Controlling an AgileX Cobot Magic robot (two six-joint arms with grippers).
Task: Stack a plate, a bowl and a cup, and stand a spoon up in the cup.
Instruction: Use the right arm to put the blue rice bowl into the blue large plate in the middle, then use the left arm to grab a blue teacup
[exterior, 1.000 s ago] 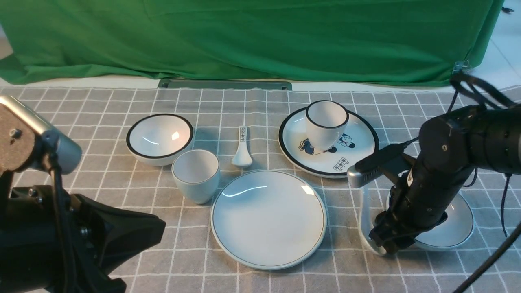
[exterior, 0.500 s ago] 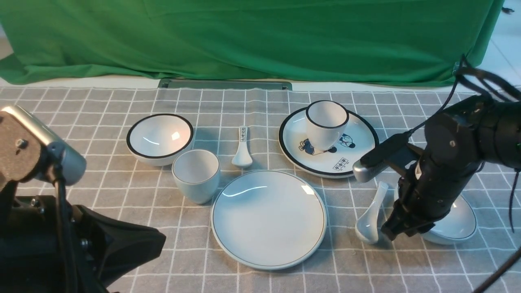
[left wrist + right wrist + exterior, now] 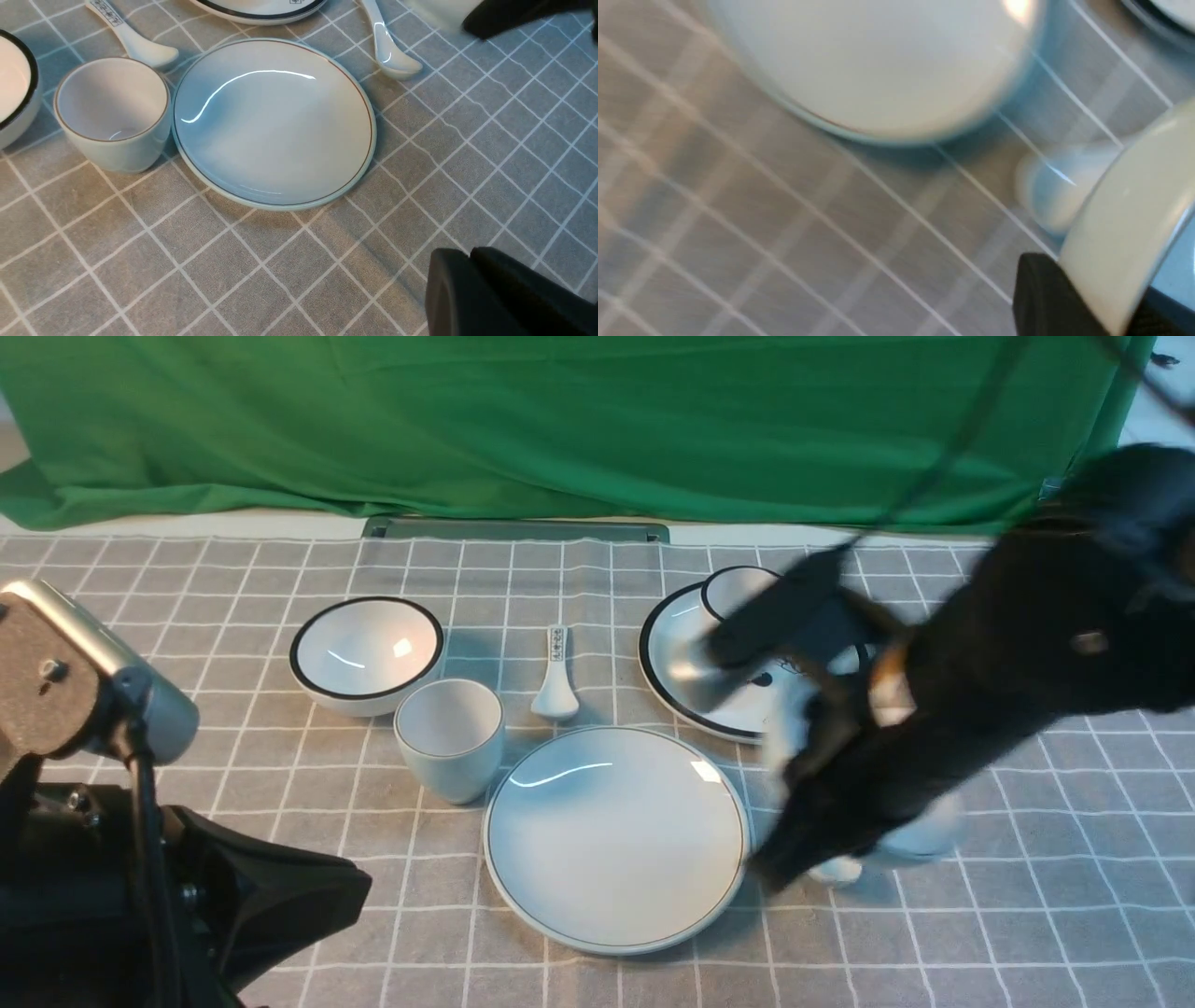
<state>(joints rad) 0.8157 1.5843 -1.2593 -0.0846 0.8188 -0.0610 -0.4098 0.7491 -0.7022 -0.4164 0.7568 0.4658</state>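
Bowl (image 3: 1125, 224) rim-pinched in right end effector (image 3: 1101, 310), guessing so it lands flat on plate (image 3: 616, 840); left end effector (image 3: 460, 261) pressed together.

On the grey checked cloth (image 3: 1027, 915) lie a black-rimmed bowl (image 3: 366, 653), a small dark-marked spoon (image 3: 555, 689) and a black-rimmed plate (image 3: 670, 633).

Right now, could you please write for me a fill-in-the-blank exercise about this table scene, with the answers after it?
1. Seen from the robot, the cup stands to the ____ of the plate.
2. The right hand grips the rim of the pale ____.
3. The curtain at the back is ____.
Missing words: left; bowl; green.
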